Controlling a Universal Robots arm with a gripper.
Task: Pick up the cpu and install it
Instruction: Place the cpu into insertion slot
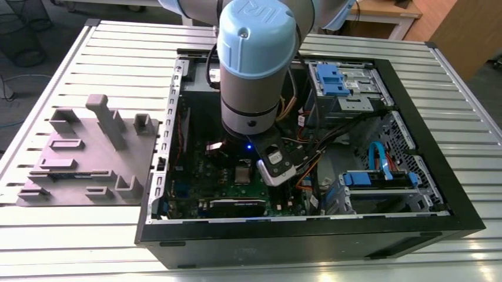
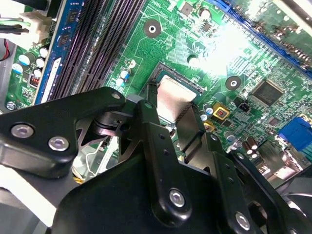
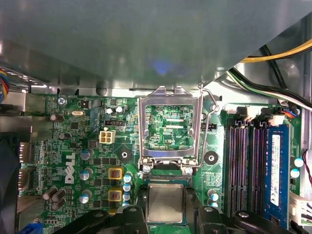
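The cpu (image 3: 165, 201), a small silvery square chip, lies level in the motherboard's socket (image 3: 168, 171). In the second wrist view the cpu (image 2: 174, 93) shows between the two black fingers (image 2: 149, 105). My gripper (image 3: 166, 207) stands straight over it, a finger against each of two opposite edges, shut on the chip. The socket's hinged metal frame (image 3: 143, 127) is swung open and stands up beside the socket, with its wire lever (image 3: 210, 122) raised. In the exterior view the arm (image 1: 249, 70) reaches down into the open computer case (image 1: 314, 235).
Black memory slots (image 3: 243, 165) and a blue memory stick (image 3: 275, 170) run alongside the socket. Yellow and black cables (image 3: 273, 73) hang near the case wall. Blue drive bays (image 1: 333, 79) sit at the back. A grey moulded tray (image 1: 86, 153) rests on the slatted table at the exterior view's left.
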